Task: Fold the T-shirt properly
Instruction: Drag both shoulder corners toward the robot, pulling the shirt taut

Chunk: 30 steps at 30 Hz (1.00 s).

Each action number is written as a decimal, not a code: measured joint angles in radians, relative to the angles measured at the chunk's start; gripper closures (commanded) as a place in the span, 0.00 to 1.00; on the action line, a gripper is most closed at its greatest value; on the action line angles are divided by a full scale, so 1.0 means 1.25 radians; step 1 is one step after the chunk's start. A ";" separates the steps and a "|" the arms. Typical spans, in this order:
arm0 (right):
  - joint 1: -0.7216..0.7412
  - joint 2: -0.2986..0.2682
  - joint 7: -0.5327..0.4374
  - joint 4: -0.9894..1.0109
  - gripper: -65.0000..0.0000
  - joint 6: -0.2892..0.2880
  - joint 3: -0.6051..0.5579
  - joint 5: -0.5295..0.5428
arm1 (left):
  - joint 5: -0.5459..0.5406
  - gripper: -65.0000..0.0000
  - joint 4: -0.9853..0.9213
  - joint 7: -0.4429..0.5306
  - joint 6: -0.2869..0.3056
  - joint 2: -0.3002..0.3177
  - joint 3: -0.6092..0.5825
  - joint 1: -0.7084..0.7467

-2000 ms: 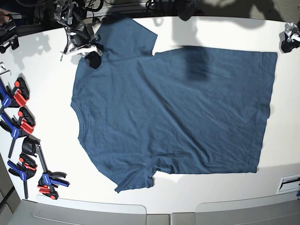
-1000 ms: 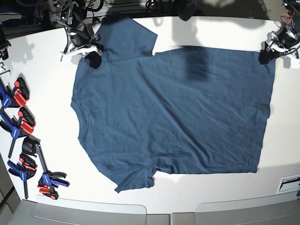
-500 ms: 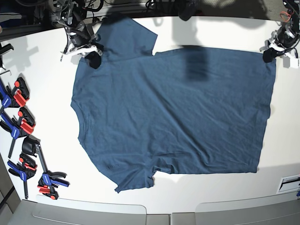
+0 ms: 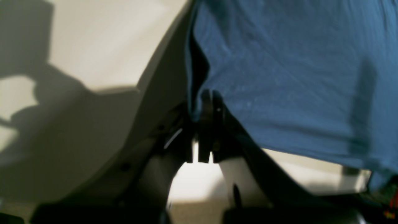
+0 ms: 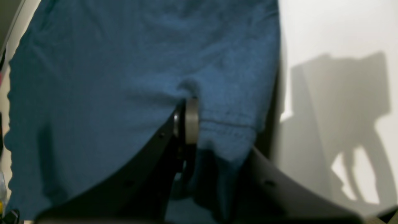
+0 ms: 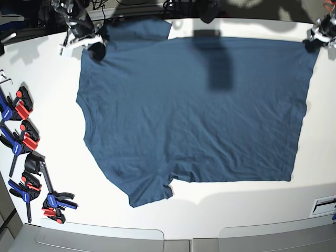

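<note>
Clamps (image 6: 23, 142) only in base view; wrist views blurry, seemingly T-shirt (image 6: 194, 110) pinched

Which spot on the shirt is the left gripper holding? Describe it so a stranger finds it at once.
Start at the white table and the T-shirt spread over it. Follow the straight hem to its far corner, where the left gripper is shut on the cloth. The right gripper grips the shoulder end, beside a sleeve.
</note>
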<state>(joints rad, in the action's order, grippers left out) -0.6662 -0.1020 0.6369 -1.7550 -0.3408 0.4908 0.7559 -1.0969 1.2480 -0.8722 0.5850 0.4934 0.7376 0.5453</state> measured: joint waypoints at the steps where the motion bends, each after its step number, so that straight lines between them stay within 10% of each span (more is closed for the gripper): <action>1: -0.016 0.000 0.003 -0.013 1.00 0.000 0.000 0.000 | -0.021 1.00 0.000 -0.014 0.009 0.000 0.012 0.014; 15: -0.193 -0.001 0.036 -0.229 1.00 0.000 0.001 0.002 | -0.286 1.00 0.000 -0.197 0.065 0.001 0.191 0.132; 30: -0.027 0.000 0.014 -0.251 1.00 -0.001 -0.016 -0.111 | -0.109 1.00 0.123 -0.097 0.083 0.014 0.124 0.035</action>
<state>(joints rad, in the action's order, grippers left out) -0.6998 -0.1024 0.6548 -2.0693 -0.3420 0.4702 0.6170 -1.2335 1.4021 -0.9932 0.6888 0.5106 0.8928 0.5896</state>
